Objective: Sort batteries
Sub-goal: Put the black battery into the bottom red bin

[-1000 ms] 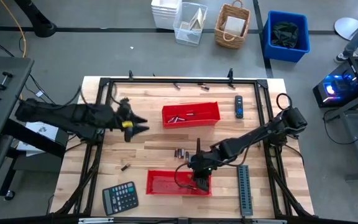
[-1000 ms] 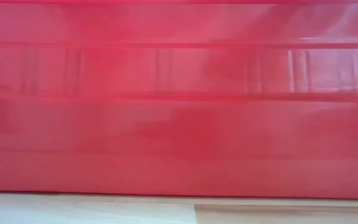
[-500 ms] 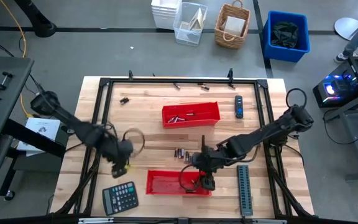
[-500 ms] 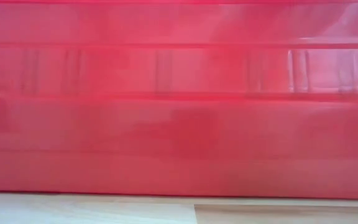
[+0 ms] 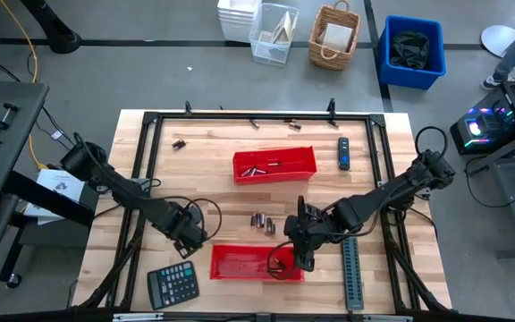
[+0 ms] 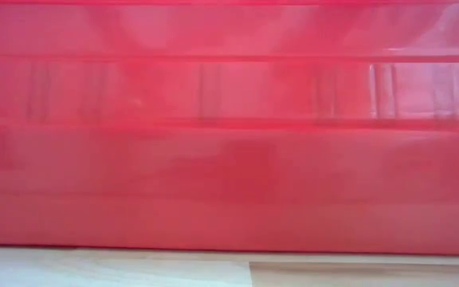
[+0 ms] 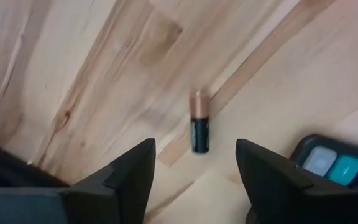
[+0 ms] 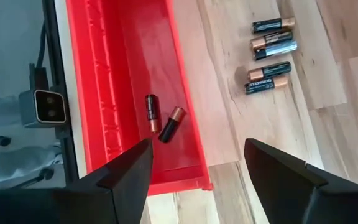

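Note:
My left gripper [image 5: 190, 237] hangs open over the near left of the table. In its wrist view the fingers [image 7: 194, 158] stand on either side of a lone battery [image 7: 200, 121], which lies flat on the wood and is not touched. My right gripper [image 5: 304, 255] is open and empty above the right end of the near red tray [image 5: 256, 262]. Two batteries [image 8: 161, 118] lie on that tray's floor. A cluster of several batteries [image 5: 259, 220] lies on the table between the trays and also shows in the right wrist view [image 8: 268, 59]. The far red tray [image 5: 274, 164] holds a few batteries.
A calculator [image 5: 173, 284] lies just near of my left gripper; its corner shows in the left wrist view [image 7: 334, 165]. A grey ridged strip [image 5: 352, 273] lies at the near right, a black-and-blue device [image 5: 344, 152] at the far right. Loose batteries [image 5: 179, 144] lie far left. The near tray's wall [image 6: 229, 143] fills the low view.
My left gripper has swung from the table's left middle toward the near edge, tipped to point downward, and come down over the lone battery. My right gripper has drawn a little toward the table's right from inside the near tray.

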